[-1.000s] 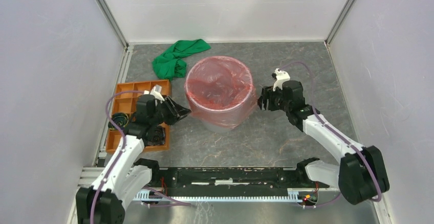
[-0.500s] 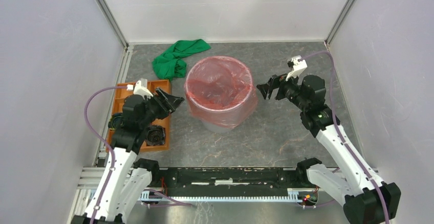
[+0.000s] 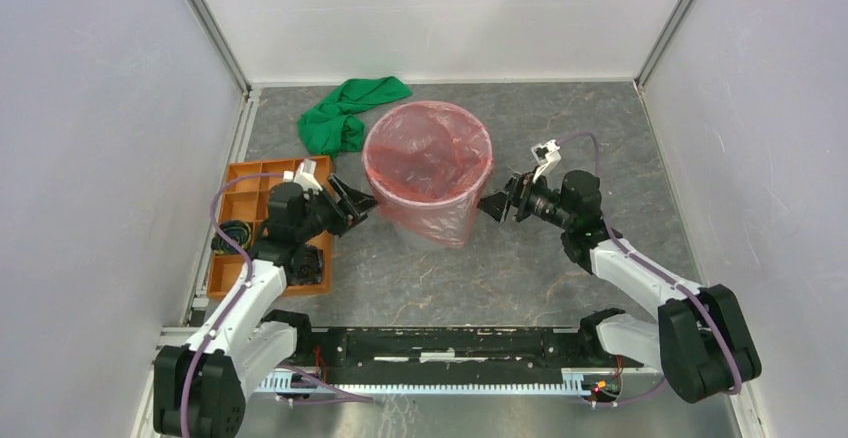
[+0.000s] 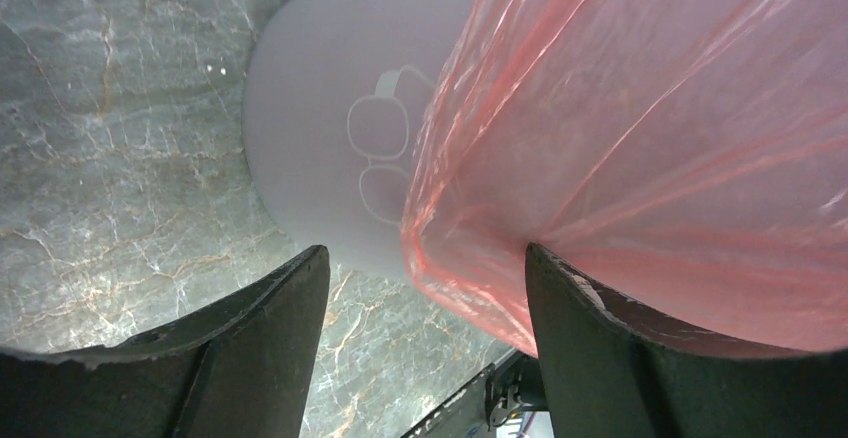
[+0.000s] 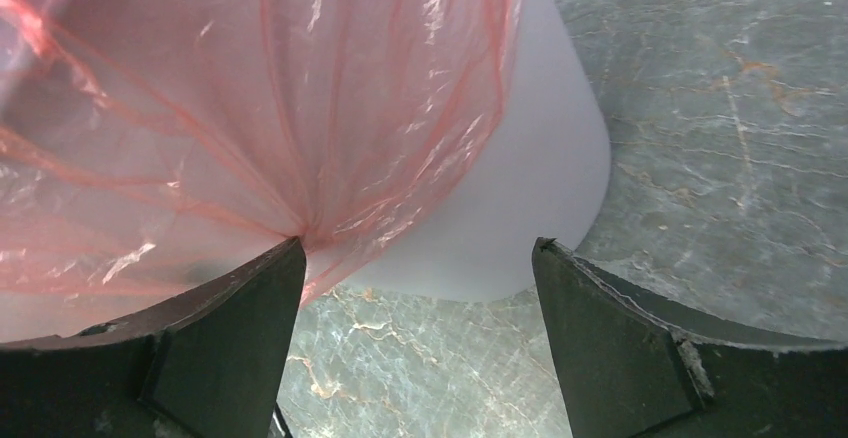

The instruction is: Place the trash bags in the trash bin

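Our left gripper (image 3: 362, 203) has its jaws spread wide and nothing pinched. A second ago they were much narrower, up near the rim. Across the way, our right gripper (image 3: 492, 208) is spread just as wide and just as empty, having let go, swung back and come in again a little higher. Both now point at the lower wall from opposite sides, close to it and touching the bag, as far as we can tell.

Between them, the thin translucent red plastic bag (image 3: 430, 153) lines the round light-grey plastic bin (image 4: 320, 148). Its mouth is folded over the rim and its wrinkled skirt hangs down the outside. That skirt flared wider a second ago; now it drapes slack. From the wrists we see the hem stop short of the base, with bare grey wall below it.

We judge the bag is in and cuffed, so what remains looks like tidying. Off to the side sit the crumpled green cloth (image 3: 345, 113) and the orange compartment tray (image 3: 245, 183), on the grey marbled table (image 3: 560, 128).
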Robot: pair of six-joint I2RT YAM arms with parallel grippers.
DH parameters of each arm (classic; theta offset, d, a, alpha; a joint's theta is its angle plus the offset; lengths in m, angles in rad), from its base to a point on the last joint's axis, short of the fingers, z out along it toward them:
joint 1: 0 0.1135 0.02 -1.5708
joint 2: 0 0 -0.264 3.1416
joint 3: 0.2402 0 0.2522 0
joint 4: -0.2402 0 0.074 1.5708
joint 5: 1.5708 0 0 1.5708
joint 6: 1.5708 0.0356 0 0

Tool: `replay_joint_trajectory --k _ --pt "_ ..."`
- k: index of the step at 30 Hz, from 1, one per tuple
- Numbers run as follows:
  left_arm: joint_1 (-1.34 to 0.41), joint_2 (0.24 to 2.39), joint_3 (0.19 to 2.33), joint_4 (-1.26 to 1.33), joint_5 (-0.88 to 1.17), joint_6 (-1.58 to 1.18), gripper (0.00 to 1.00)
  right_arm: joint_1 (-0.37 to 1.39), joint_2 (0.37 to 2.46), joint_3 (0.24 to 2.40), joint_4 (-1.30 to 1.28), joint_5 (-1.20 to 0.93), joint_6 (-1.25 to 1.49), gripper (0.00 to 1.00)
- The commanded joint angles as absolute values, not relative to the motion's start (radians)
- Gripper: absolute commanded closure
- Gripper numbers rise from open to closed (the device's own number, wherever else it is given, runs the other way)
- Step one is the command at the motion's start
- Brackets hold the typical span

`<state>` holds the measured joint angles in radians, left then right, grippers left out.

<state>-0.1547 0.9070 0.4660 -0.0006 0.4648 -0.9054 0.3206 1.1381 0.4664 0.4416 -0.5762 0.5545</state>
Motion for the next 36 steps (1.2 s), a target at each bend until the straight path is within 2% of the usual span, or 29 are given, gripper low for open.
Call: replay_joint_trajectory --k 1,14,20,22,26,29,32,36 --pt "-0.164 0.903 0.414 0.137 0.528 -0.966 0.22 0.347 1.181 0.456 0.617 -0.604 0.595 0.09" --pt "-0.169 0.808 0.381 -0.042 0.453 -0.871 0.19 0.351 1.210 0.531 0.210 -0.314 0.405 0.11" --pt "-0.169 0.738 0.536 -0.372 0.281 -0.695 0.17 0.352 1.082 0.669 -0.148 0.012 0.210 0.09" --pt "-0.169 0.688 0.596 -0.425 0.222 -0.682 0.13 0.352 1.023 0.714 -0.213 0.076 0.176 0.08" --pt "-0.169 0.570 0.714 -0.471 0.095 -0.700 0.18 0.353 0.933 0.806 -0.279 0.062 0.157 0.07" --pt "-0.169 0.519 0.773 -0.377 0.078 -0.687 0.14 0.352 0.895 0.858 -0.288 0.003 0.168 0.07" --pt "-0.169 0.609 0.854 -0.308 0.162 -0.672 0.13 0.352 0.885 0.917 -0.289 -0.081 0.188 0.07" --pt "-0.169 0.836 0.976 -0.320 0.261 -0.653 0.13 0.353 0.885 0.969 -0.249 -0.192 0.215 0.07"
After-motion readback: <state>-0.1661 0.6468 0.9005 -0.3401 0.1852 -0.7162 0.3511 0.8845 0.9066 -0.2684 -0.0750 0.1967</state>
